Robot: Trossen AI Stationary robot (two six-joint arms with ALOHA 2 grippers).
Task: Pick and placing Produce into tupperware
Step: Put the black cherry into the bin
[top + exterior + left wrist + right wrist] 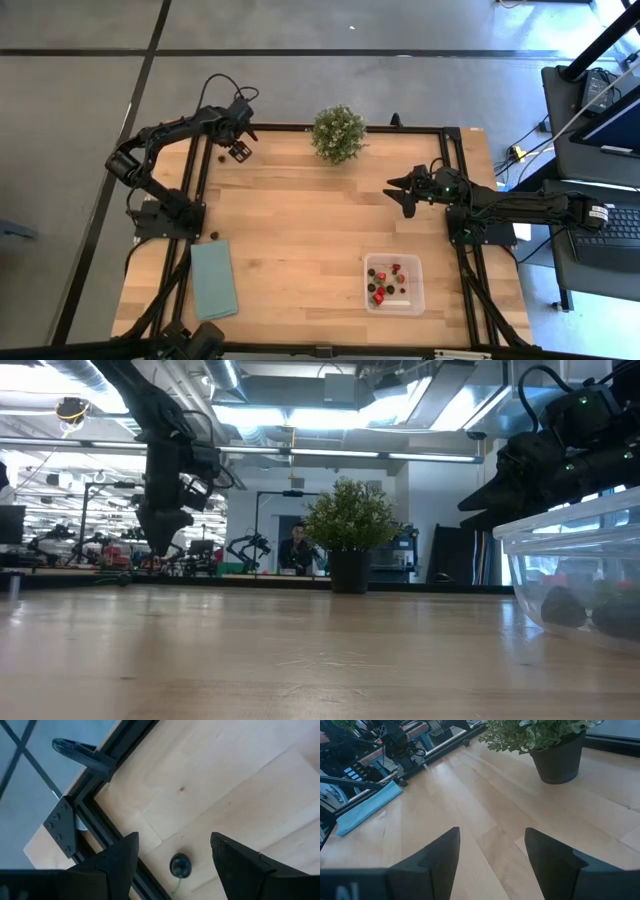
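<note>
The clear tupperware [418,300] stands near the table's front right with several red and dark produce pieces [385,285] inside; the low view shows its wall [580,560]. One dark berry with a green stalk [180,865] lies on the wood by the far-left frame rail. My left gripper [173,840] hangs open above it, pointing steeply down, a finger on either side and clear of it. Another dark berry [214,237] lies by the teal cloth. My right gripper [492,832] waits open at the right side [397,195], nothing between its fingers.
A bushy potted plant [337,133] stands at the far edge's middle. A flat teal cloth [214,279] lies at the front left. The black frame rail [107,837] runs right beside the berry under my left gripper. Bare wood lies in the table's middle.
</note>
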